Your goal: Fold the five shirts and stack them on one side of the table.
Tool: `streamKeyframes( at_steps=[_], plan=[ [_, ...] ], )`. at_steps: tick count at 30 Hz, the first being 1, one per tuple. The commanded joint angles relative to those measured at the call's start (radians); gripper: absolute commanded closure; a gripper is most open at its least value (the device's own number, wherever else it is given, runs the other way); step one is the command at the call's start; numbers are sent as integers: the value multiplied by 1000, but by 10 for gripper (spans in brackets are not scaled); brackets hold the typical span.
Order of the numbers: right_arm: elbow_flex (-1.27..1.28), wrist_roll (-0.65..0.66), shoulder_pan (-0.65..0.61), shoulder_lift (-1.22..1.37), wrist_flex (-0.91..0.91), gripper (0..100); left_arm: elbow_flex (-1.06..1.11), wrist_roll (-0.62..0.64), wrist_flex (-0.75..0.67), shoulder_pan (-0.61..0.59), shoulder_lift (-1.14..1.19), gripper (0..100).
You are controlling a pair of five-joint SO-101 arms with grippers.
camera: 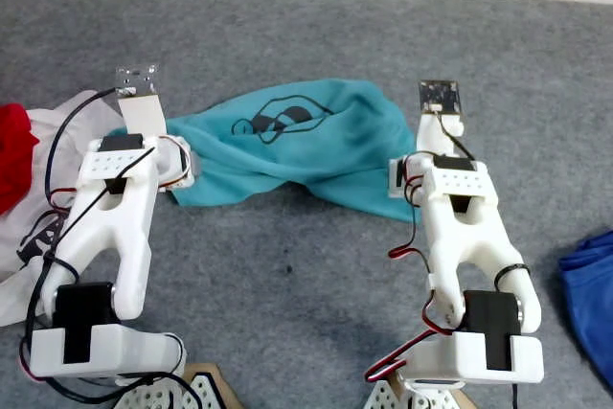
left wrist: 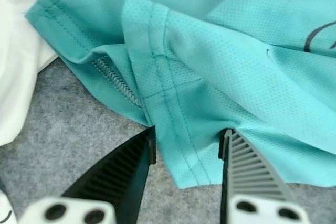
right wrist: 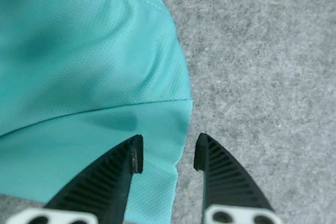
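Roughly mid-desk [camera: 287, 265], the teal shirt [camera: 297, 146] lies unfolded and rumpled, stretched between the two arms with its dark printed design facing up. The left gripper [left wrist: 187, 148] is released, its jaws partly open over a stitched hem corner at the shirt's left end; the cloth sits between the jaws without being pinched. Just beside that end, a white shirt [camera: 38, 141] lies crumpled at the desk's left edge, touching the teal one, and a red shirt [camera: 11, 150] rests against it at the very edge. The right gripper [right wrist: 169, 153] is likewise released, its jaws apart over the shirt's right edge, one over the fabric and the other over bare grey desk. A blue shirt [camera: 589, 284] lies bunched at the right edge, well apart from the teal one.
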Motion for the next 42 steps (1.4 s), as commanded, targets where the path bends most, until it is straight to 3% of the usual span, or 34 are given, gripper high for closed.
streamKeyframes(
  at_steps=[1,15,26,32,42],
  plan=[
    [-4,-5,12,-48,-15,826,-39,-5,-37,-33,-2,793],
    [-4,-5,12,-48,-15,826,-35,-5,-146,-16,10,796],
    [-4,-5,12,-48,-15,826,-128,-6,-141,12,219,800],
    [-4,-6,12,-48,-15,826,-136,-5,-138,15,214,966],
    [-4,-8,12,-48,-15,826,-127,-5,60,51,18,993]
  ],
)
